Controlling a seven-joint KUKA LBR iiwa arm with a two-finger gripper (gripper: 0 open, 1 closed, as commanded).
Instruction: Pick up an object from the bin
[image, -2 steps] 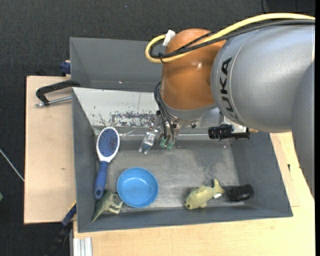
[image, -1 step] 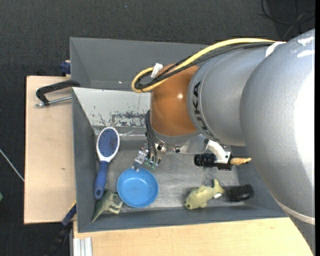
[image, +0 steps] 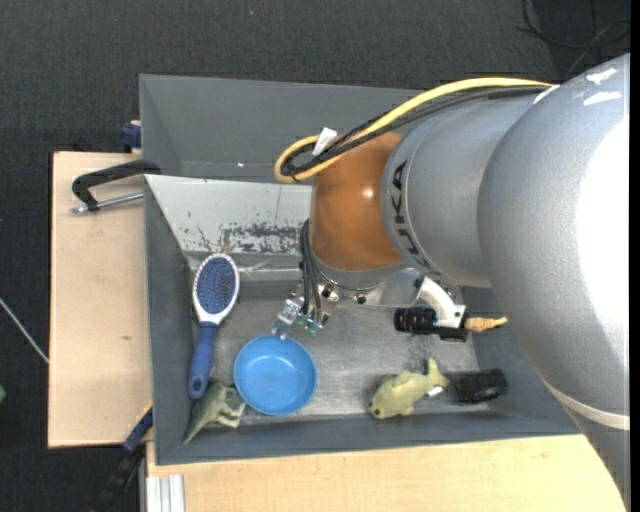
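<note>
One gripper (image: 305, 318) down by the blue bowl (image: 275, 378)

It hung low in the grey bin (image: 165, 330), tip right at the upper right rim of that round bowl, which sat near the front wall. Honestly couldn't tell how open the gripper was, or if it had hold of anything. Blue hairbrush (image: 213, 295) lay just left of the bowl, green toy dinosaur (image: 215, 410) in the front left corner, yellowish fish toy (image: 405, 392) and a small black thing (image: 478, 385) off to the right

Arm (image: 540, 200) in from rt w/ orange wrist cover (image: 345, 215) (yellow cable (image: 450, 92) atop), hand (image: 303, 318) down low.
</note>
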